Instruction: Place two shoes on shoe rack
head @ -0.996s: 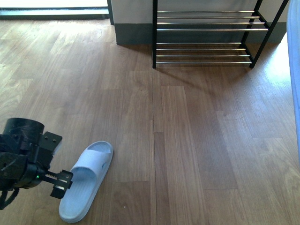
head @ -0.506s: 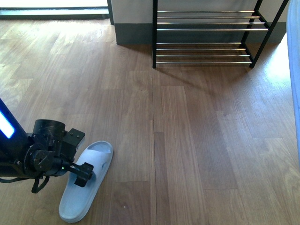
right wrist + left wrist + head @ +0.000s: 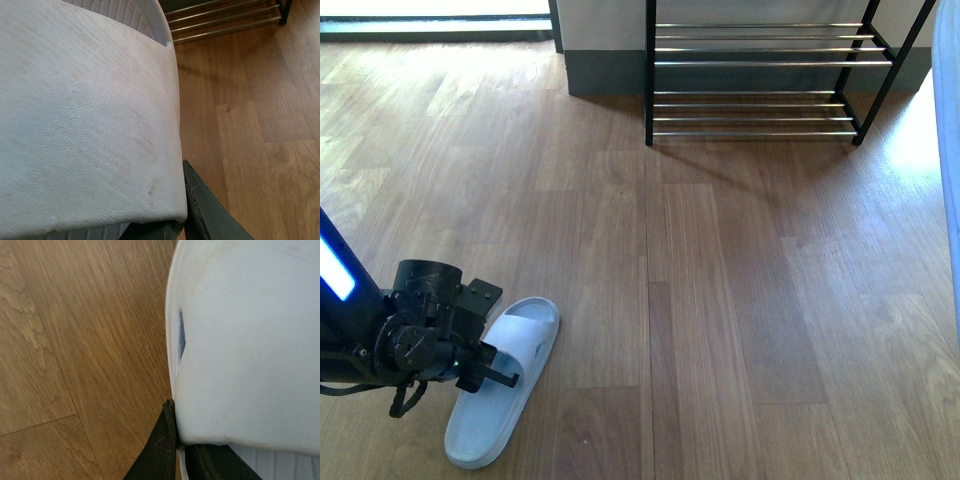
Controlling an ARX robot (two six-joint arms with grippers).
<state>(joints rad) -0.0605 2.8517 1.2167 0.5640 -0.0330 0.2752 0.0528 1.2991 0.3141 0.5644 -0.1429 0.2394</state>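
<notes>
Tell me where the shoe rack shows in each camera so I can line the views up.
Front view: the shoe rack stands at the top of the picture, right of centre.
Left wrist view: not in it.
Right wrist view: its chrome rods show beyond the white slide that fills most of the frame.
Shared landmark: the wood plank floor, seen in all three.
</notes>
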